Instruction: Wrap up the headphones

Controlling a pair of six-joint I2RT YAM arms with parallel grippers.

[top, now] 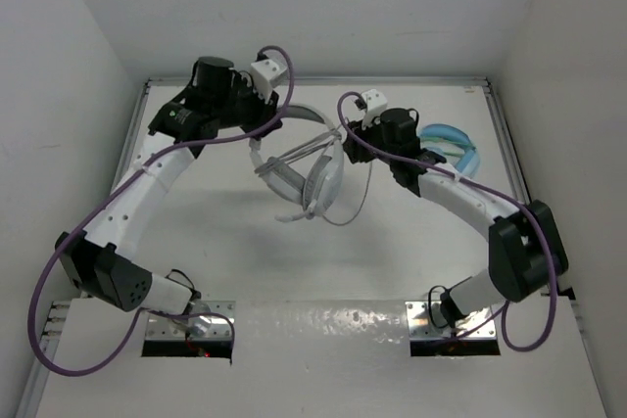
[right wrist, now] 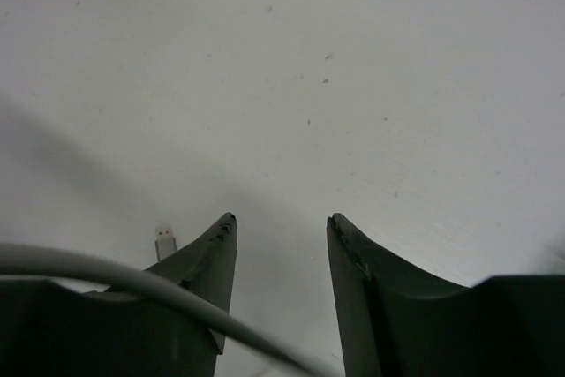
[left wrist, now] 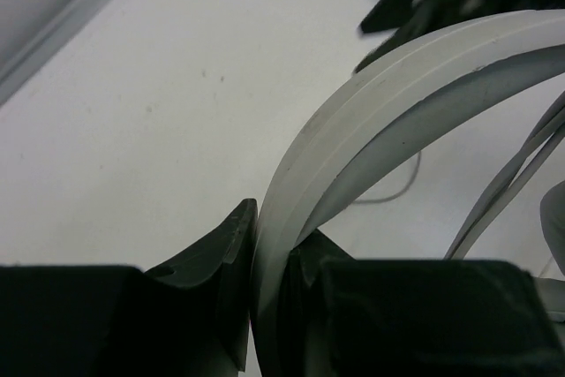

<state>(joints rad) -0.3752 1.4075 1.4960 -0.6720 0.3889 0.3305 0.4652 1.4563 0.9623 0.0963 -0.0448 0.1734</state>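
Observation:
The white and light-grey headphones point(top: 312, 175) hang above the table's middle, with their ear cups low and cable strands wound across them. My left gripper point(top: 266, 116) is shut on the grey headband point(left wrist: 397, 77), which runs up between the jaws in the left wrist view point(left wrist: 269, 258). The thin grey cable point(top: 361, 201) loops down to the right of the cups. My right gripper point(top: 349, 134) is just right of the headphones, open and empty point(right wrist: 281, 222). The cable point(right wrist: 106, 273) crosses in front of its left finger, and the cable's plug point(right wrist: 164, 241) hangs in the air beyond.
Light blue headphones point(top: 454, 144) lie at the back right, behind my right forearm. A raised metal rim point(top: 411, 81) borders the white table at the back and sides. White walls close in the workspace.

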